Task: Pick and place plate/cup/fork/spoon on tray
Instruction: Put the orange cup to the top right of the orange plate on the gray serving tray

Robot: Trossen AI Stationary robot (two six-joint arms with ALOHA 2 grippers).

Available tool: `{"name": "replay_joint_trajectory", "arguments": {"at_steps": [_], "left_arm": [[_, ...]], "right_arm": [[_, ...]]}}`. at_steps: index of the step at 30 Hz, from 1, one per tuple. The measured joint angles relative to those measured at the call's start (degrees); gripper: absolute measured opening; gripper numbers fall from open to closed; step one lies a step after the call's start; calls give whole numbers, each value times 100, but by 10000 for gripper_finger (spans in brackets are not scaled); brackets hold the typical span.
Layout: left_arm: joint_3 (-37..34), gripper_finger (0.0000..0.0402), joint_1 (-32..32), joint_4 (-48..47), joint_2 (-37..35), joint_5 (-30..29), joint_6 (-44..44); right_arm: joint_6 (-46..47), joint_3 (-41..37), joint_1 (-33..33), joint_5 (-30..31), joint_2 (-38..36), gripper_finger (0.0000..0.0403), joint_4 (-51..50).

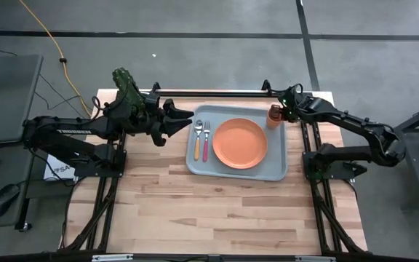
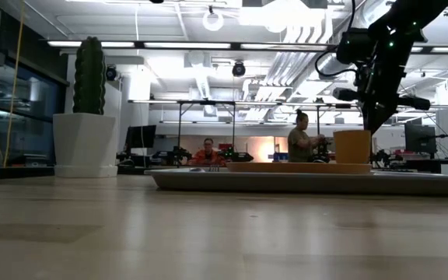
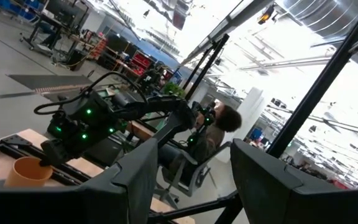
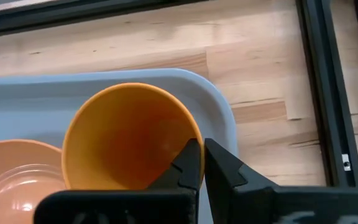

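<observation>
Clearly, cup (image 4: 126, 137): upright at the tray's (image 1: 276, 169) far right corner, seemingly resting in it, beside the plate (image 1: 239, 143).
Right gripper (image 4: 202, 163): fingers pinched thinly on the cup's rim wall, likely setting it down.
Fork (image 1: 206, 138), spoon (image 1: 198, 138): side by side at the tray's left end.
Left gripper (image 1: 180, 122): half open, waiting beside the tray's left edge.

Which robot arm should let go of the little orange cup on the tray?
The right one. The right gripper is already pinching the rim of the cup, which sits in the tray corner beside the plate. The left gripper is open, near the tray's other end.
</observation>
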Motion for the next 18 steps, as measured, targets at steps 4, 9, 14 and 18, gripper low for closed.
{"name": "replay_joint_trajectory", "arguments": {"at_steps": [4, 9, 14, 18], "left_arm": [[0, 188, 0, 1, 0, 0, 0], [0, 188, 0, 3, 0, 0, 0], [2, 188, 0, 1, 2, 0, 0], [2, 188, 0, 1, 4, 0, 0]], "right_arm": [[72, 0, 1, -40, 72, 0, 35], [209, 0, 0, -140, 74, 0, 18], [358, 0, 0, -145, 123, 0, -11], [398, 7, 2, -146, 281, 0, 11]]}}
